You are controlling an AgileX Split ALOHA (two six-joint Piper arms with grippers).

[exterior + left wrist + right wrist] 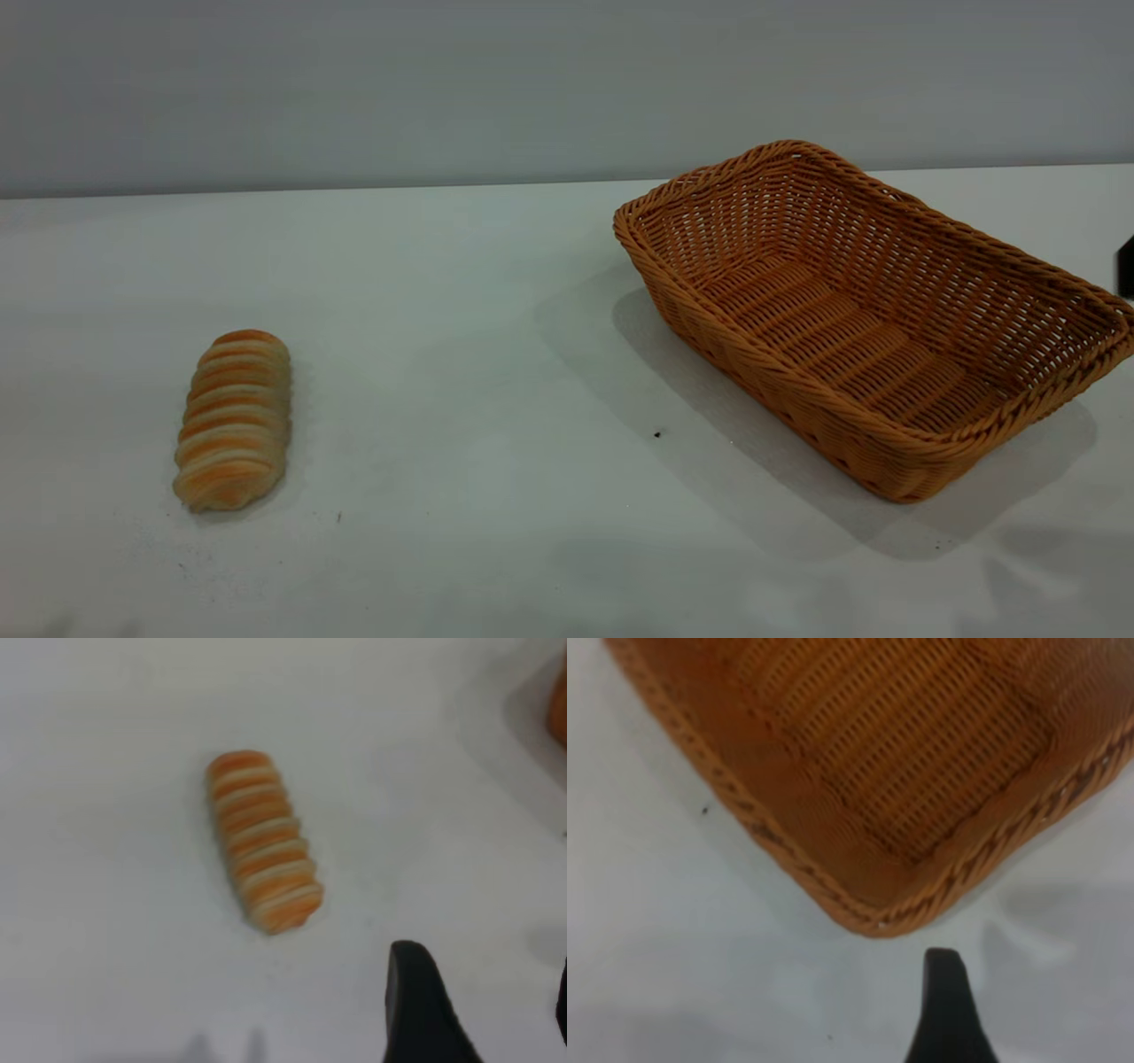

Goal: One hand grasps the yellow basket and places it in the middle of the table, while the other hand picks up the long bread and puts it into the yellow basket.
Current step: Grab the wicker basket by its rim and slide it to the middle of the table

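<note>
Plain grey wall (443, 89) behind, tiny dark speck (657, 434) on the white surface

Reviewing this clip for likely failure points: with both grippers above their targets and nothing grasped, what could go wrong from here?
1. The yellow basket sits far right on the table, angled; a grip on one corner of its braided rim might swing or tip it while it is moved.
2. The long bread is rounded and ridged, so the left gripper, off to one side of it, could nudge it into rolling.
3. The right gripper, only one finger visible, hangs outside the rim corner and might miss it.
</note>
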